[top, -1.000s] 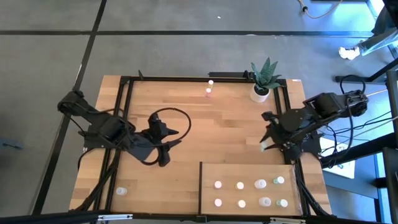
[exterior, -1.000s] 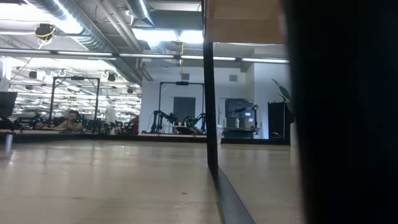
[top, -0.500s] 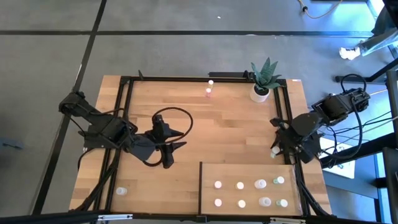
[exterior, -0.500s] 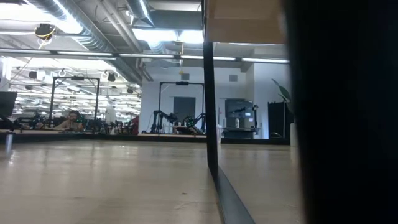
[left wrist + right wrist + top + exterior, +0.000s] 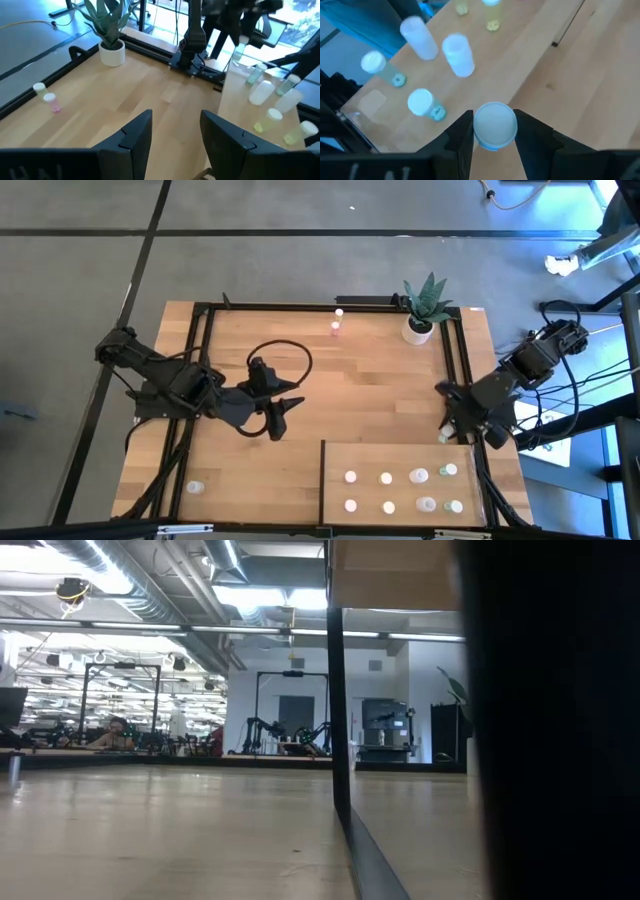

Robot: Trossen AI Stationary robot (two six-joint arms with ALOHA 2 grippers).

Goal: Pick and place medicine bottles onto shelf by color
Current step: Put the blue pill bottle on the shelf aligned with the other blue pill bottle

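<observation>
My right gripper hangs over the table by the far right corner of the shelf, shut on a pale medicine bottle. Several white-capped bottles stand upright on the shelf in two rows. Two more bottles, one of them pink, stand near the table's far edge. Another stands at the near left. My left gripper hovers over the table's middle, open, with nothing between its fingers. My right gripper pinches the bottle between its two fingers, just below the white cap. The fingers slant down from the table's right side. The bottle stands roughly upright, cap up, with its body hanging below the fingers, clear of table and shelf.
A white pot with a green plant stands at the far right. A black frame runs along the table's left, far and right edges. Bare planks lie between my left gripper and the shelf.
My right gripper has carried the bottle down and toward the table's near right, closer to the shelf's far right corner, staying shut on it. My left gripper has swung a little toward the table's right.
</observation>
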